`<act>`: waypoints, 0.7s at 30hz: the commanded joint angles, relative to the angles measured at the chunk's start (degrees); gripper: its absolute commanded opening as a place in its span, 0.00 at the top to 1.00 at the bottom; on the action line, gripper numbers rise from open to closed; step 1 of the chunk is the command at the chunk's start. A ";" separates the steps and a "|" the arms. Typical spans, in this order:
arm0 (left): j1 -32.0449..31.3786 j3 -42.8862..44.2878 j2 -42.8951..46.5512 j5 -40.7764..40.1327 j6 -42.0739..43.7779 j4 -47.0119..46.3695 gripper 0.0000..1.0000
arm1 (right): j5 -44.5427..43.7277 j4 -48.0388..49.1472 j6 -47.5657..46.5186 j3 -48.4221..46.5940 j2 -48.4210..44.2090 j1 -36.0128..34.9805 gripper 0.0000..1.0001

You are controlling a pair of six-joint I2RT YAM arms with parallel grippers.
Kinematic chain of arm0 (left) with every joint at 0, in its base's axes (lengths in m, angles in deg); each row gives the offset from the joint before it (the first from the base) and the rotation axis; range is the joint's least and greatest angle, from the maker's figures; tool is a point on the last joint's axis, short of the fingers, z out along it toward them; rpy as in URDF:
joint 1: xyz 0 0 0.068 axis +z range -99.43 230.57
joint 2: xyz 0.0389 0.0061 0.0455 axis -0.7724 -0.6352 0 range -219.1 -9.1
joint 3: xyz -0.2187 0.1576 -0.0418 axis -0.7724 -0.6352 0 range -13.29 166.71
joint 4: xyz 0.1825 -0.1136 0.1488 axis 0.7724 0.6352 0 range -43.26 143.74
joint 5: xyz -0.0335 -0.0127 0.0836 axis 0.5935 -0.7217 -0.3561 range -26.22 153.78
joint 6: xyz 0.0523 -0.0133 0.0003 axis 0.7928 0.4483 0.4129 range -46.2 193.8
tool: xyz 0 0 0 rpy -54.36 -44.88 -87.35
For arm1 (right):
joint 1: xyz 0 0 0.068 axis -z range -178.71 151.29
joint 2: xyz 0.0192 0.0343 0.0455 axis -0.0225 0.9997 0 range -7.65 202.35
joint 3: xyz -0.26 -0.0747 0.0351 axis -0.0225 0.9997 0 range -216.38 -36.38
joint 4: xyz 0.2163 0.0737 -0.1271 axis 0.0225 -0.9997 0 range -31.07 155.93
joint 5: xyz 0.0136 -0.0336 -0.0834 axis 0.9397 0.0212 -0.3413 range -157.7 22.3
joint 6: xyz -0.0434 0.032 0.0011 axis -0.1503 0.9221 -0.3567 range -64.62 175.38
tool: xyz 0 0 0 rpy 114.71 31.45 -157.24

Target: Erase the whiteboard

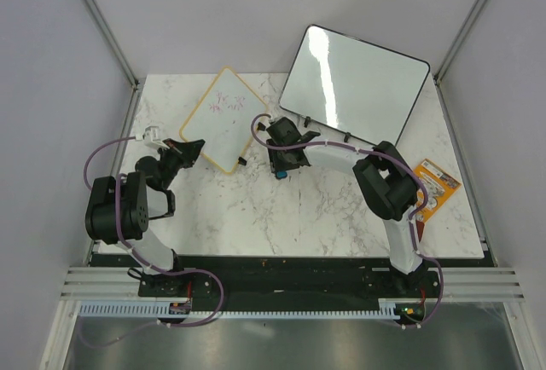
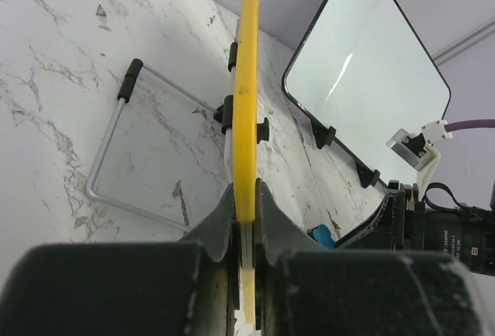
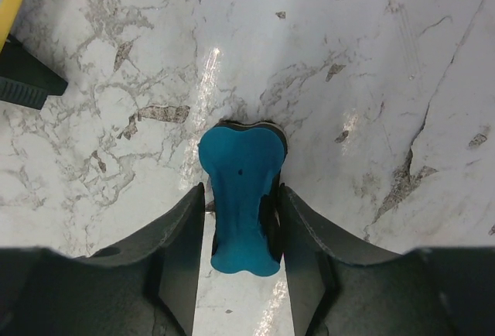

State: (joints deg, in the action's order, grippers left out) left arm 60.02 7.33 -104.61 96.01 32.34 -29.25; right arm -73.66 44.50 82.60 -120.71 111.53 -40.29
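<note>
Bright, even light from overhead. In the top view a white glare streak crosses the glossy board (image 1: 354, 76) at 1 o'clock. The marble table (image 3: 371, 57) glints softly; the right gripper (image 3: 240, 197) at 6 o'clock is blurred.

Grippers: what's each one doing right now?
Left gripper: closed on the yellow edge of the whiteboard.
Right gripper: open around the blue eraser.

Left gripper (image 2: 246, 214) pinching the thin yellow-framed whiteboard (image 2: 247, 80) edge-on.
Grey wire stand (image 2: 116, 158) left of it; black-framed glossy board (image 2: 363, 65) to its right.
</note>
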 commanded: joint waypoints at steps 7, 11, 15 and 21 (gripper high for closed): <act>-1.63 -0.23 0.23 6.36 4.01 1.63 0.98 | -3.62 -1.16 0.72 1.54 -2.90 -0.43 0.57; -1.63 -0.23 0.23 6.44 4.10 1.72 0.98 | -5.20 -1.33 1.25 1.63 -2.81 -0.69 0.77; -1.63 -0.32 0.14 6.44 4.01 1.72 0.98 | -6.00 -1.68 1.25 1.02 -2.02 -1.13 0.95; -1.63 -0.32 0.14 6.44 4.01 1.63 0.98 | -8.89 -1.51 0.82 -0.21 -2.54 -1.57 1.00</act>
State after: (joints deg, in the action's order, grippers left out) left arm 60.02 7.33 -104.61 96.44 32.45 -29.42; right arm -78.66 44.26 83.63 -119.90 110.96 -41.54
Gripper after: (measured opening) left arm 0.070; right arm 0.280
